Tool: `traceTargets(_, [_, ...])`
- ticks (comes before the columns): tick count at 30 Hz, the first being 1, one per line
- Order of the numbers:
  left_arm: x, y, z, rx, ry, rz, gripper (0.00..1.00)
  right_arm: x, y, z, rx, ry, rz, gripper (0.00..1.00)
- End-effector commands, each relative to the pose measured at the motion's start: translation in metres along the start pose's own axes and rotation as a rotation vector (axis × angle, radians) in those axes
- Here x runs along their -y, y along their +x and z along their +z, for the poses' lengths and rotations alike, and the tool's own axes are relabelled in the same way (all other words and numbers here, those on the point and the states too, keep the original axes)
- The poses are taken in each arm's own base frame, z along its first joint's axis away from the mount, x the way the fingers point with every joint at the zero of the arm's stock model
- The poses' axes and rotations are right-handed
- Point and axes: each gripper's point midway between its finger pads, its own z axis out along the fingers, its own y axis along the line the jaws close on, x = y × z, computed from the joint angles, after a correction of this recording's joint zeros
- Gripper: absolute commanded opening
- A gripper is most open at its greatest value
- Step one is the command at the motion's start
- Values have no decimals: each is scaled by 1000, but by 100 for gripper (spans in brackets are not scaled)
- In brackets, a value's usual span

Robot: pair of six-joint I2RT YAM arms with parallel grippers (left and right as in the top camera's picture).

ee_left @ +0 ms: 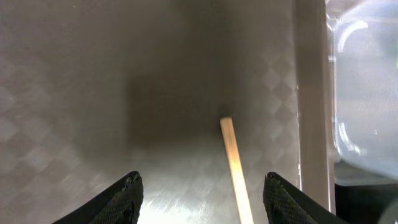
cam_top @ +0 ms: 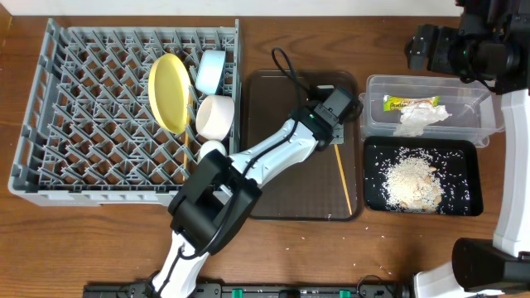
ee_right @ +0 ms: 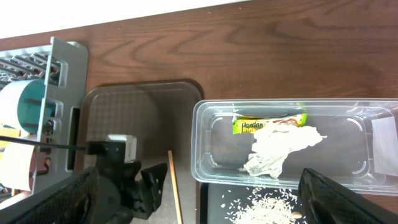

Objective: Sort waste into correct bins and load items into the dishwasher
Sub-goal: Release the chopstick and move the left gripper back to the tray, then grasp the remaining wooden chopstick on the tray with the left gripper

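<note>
Overhead: the left gripper (cam_top: 338, 108) hangs over the far right corner of the brown tray (cam_top: 281, 190). A wooden chopstick (cam_top: 343, 175) lies along the tray's right edge. The yellow plate (cam_top: 168, 91) stands in the dish rack (cam_top: 83, 124) at the bench's left end.

Left wrist: its jaws stand apart, and the chopstick lies between them without touching either.

Right wrist: the right gripper (ee_right: 199, 180) is spread wide and holds nothing. Below it, the clear tub (ee_right: 211, 124) holds the wrapper (ee_right: 268, 122) and the napkin (ee_right: 280, 148).
</note>
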Motion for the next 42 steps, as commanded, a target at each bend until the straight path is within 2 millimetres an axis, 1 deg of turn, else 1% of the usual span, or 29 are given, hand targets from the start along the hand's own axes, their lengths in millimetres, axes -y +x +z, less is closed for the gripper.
traceTargets(1, [3, 10, 15, 8, -17, -40, 63, -3, 2, 2, -7, -5, 5, 99])
traceTargets(4, [10, 18, 20, 4, -9, -8, 63, -3, 2, 2, -7, -5, 5, 99])
traceTargets(5, [9, 25, 27, -11, -20, 2, 63, -3, 2, 2, -7, -5, 5, 99])
traceTargets(8, [1, 37, 41, -41, -47, 26, 63, -3, 2, 2, -7, -5, 5, 99])
traceTargets(9, [-1, 40, 45, -49, -55, 26, 63, -3, 2, 2, -7, -5, 5, 99])
traceTargets(11, [-2, 42, 47, -53, -59, 28, 63, -3, 2, 2, -7, -5, 5, 99])
traceTargets(13, [-3, 42, 47, -54, -59, 28, 63, -3, 2, 2, -7, -5, 5, 99])
traceTargets(15, [-10, 42, 46, -53, -93, 32, 63, -3, 2, 2, -7, -5, 5, 99])
traceTargets(16, [-18, 40, 46, -40, -131, 35, 63, -3, 2, 2, -7, -5, 5, 99])
traceTargets(20, [-24, 34, 45, -9, -166, 50, 61, -3, 2, 2, -8, -5, 5, 99])
traceTargets(23, [-20, 31, 45, -1, -152, 118, 58, -3, 2, 2, -7, -5, 5, 99])
traceTargets(28, [-16, 35, 44, -4, -154, 195, 57, -3, 2, 2, -7, -5, 5, 99])
traceTargets(35, [-7, 41, 38, 47, -207, 328, 57, -3, 2, 2, -7, -5, 5, 99])
traceTargets(37, [-9, 46, 37, 28, -218, 347, 57, -3, 2, 2, -7, -5, 5, 99])
traceTargets(40, [-16, 47, 37, 12, -234, 347, 58, -3, 2, 2, -7, -5, 5, 99])
traceTargets(42, [-16, 48, 39, -8, -215, 335, 50, -3, 2, 2, -7, -5, 5, 99])
